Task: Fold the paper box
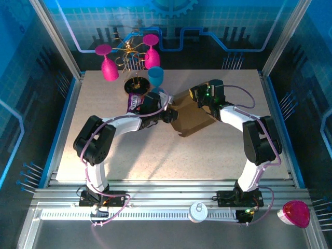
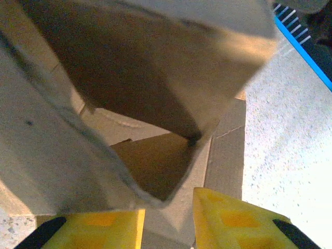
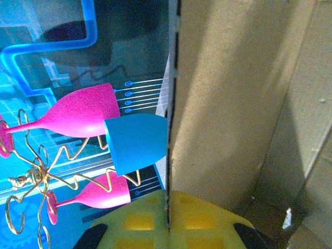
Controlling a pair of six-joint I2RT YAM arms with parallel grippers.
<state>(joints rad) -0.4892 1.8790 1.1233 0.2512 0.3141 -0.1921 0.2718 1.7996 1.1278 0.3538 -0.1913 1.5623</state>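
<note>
- Two pink plastic goblets [image 1: 107,65] hung inverted on a gold wire rack [image 1: 129,52] at the rear left of the worktop [image 1: 129,155].
- A blue goblet [image 1: 155,77] stood just right of the rack's black base [image 1: 136,85].
- A purple snack packet [image 1: 136,102] lay just in front of that base, beside the left arm's wrist.
- The left pincer [image 1: 168,115] reached in from the left and met the left side of the paper box [image 1: 194,120].
- In the left wrist view, its yellow fingers [image 2: 233,223] stood apart with a cardboard wall of the box [image 2: 155,78] in the gap. Whether they pressed on that wall could not be told.
- The paper box sat partly raised near the worktop centre, between the two pincers, with a panel lying flat toward the front.
- The right pincer [image 1: 198,98] met the box's rear upper edge from the right.
- In the right wrist view, its fingers [image 3: 202,220] were together, clamped on the thin edge of an upright cardboard panel [image 3: 223,104].
- A red-pink domed item [image 1: 295,213] rested on the front rail at the far right.
</note>
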